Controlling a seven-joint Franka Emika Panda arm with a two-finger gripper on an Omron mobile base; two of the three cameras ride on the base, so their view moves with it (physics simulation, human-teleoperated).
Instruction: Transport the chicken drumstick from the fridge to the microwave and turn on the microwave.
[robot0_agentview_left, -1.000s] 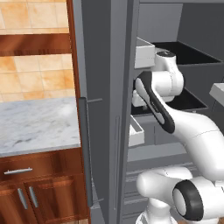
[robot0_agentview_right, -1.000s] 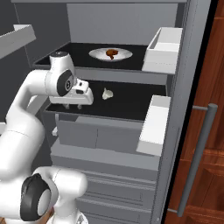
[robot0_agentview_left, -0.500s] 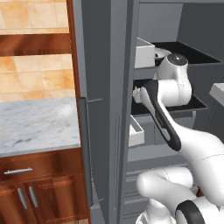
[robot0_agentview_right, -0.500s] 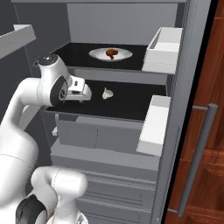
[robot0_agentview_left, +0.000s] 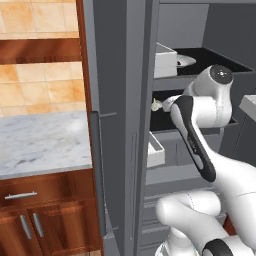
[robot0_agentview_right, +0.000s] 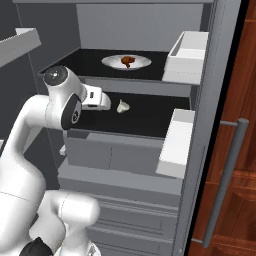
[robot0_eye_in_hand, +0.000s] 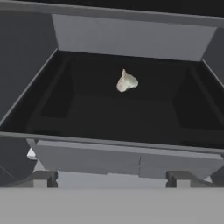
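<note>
The fridge (robot0_agentview_right: 150, 30) stands open, its dark shelves bare to the arm. On the upper shelf (robot0_agentview_right: 90, 62) sits a white plate (robot0_agentview_right: 107, 62) with the chicken drumstick (robot0_agentview_right: 127, 61) on it. The pincer (robot0_agentview_right: 106, 102) hangs spread and empty at the lower shelf's front, near a pale food lump (robot0_agentview_right: 122, 106), which is the wrong target. To do this step well, lift the hand to the upper shelf, reach in level over the plate's rim, and close across the drumstick's thick part.
</note>
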